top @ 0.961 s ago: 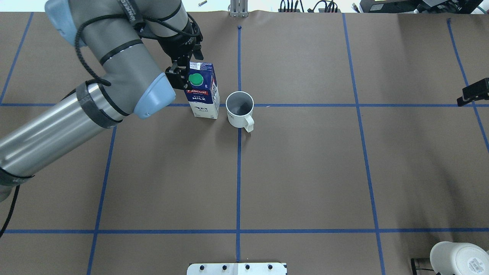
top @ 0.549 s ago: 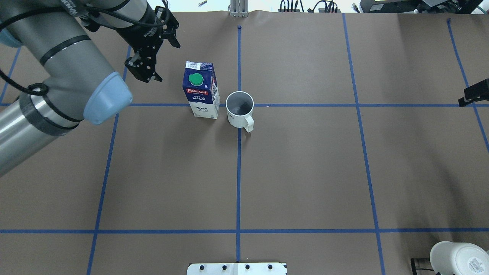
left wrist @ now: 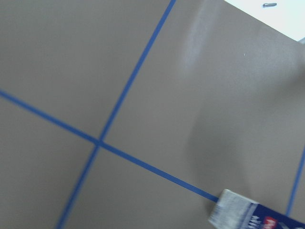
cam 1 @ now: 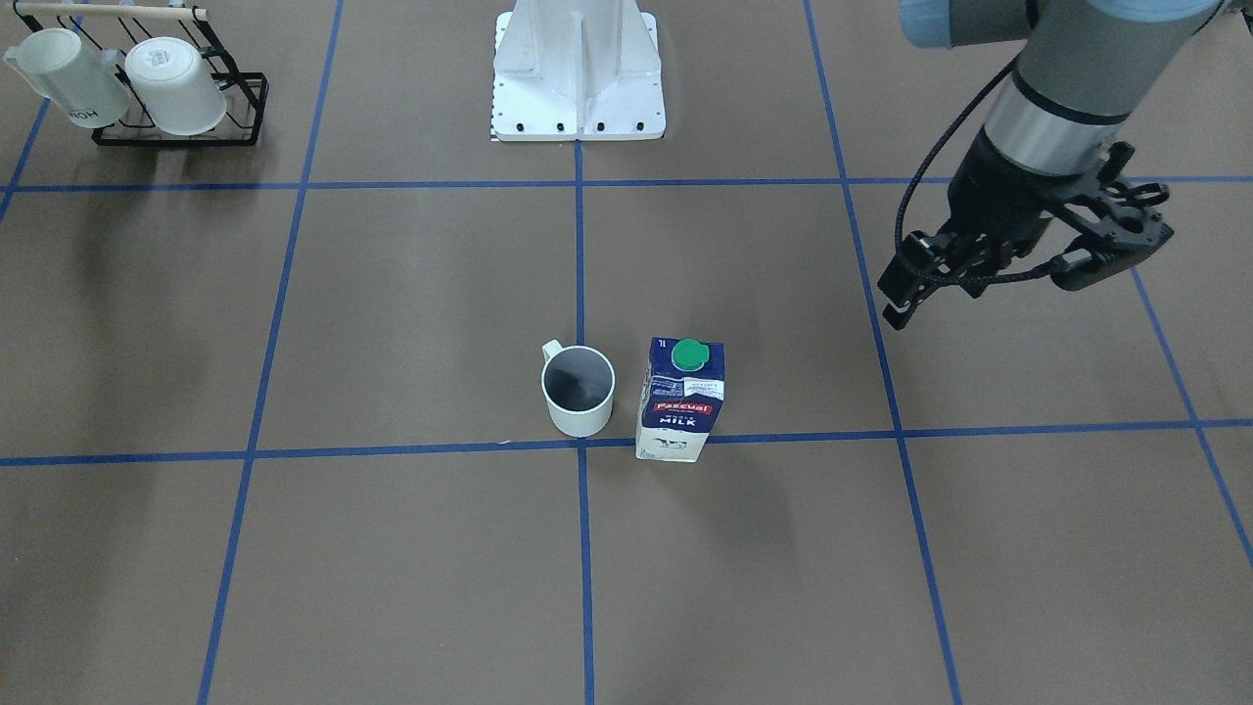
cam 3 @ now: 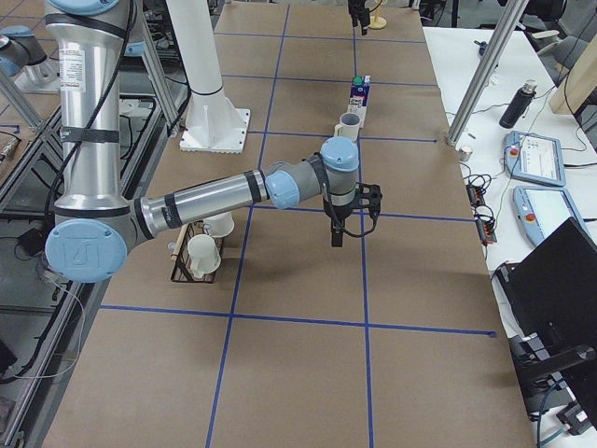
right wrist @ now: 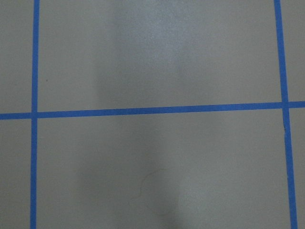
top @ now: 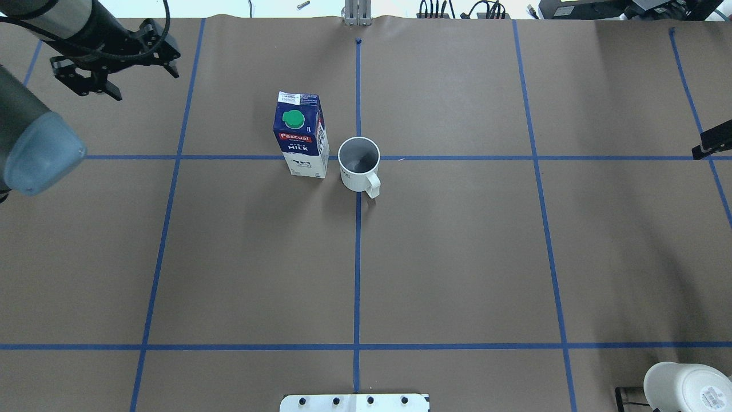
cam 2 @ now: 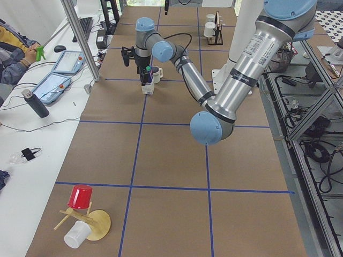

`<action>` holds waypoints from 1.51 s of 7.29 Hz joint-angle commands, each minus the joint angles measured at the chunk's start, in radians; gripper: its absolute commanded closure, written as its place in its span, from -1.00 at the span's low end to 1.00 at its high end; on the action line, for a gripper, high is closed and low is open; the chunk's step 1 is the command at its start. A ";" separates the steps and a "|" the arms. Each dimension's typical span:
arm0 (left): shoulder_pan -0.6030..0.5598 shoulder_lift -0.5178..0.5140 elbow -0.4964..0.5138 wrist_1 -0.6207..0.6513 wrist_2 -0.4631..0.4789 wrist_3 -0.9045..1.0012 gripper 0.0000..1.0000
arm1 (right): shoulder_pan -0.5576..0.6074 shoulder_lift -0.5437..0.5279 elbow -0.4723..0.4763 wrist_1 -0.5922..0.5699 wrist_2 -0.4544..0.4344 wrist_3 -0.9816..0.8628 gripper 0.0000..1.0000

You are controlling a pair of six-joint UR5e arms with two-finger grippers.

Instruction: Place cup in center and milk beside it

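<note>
The plain white cup (top: 358,163) stands upright on the central blue tape cross, handle toward the robot; it also shows in the front view (cam 1: 578,392). The milk carton (top: 301,137), navy over white with a green cap, stands upright close beside it on the robot's left, apart from it; it also shows in the front view (cam 1: 682,401). My left gripper (top: 146,86) is open and empty, well to the left of the carton and above the table, as the front view (cam 1: 979,294) also shows. Only a black tip of my right gripper (top: 712,140) shows at the right edge.
A black rack with two white mugs (cam 1: 176,93) stands at the robot's near right corner. The white robot base plate (cam 1: 578,78) sits at the near middle edge. A red cup on a wooden stand (cam 2: 80,214) sits at the table's far left end.
My left gripper was at the milk carton, came off it and moved away to the left and back. The carton and the cup have not moved.
</note>
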 commanded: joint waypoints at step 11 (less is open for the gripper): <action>-0.313 0.600 -0.097 -0.138 -0.311 0.998 -0.96 | 0.087 0.001 -0.067 -0.003 0.000 -0.106 -1.00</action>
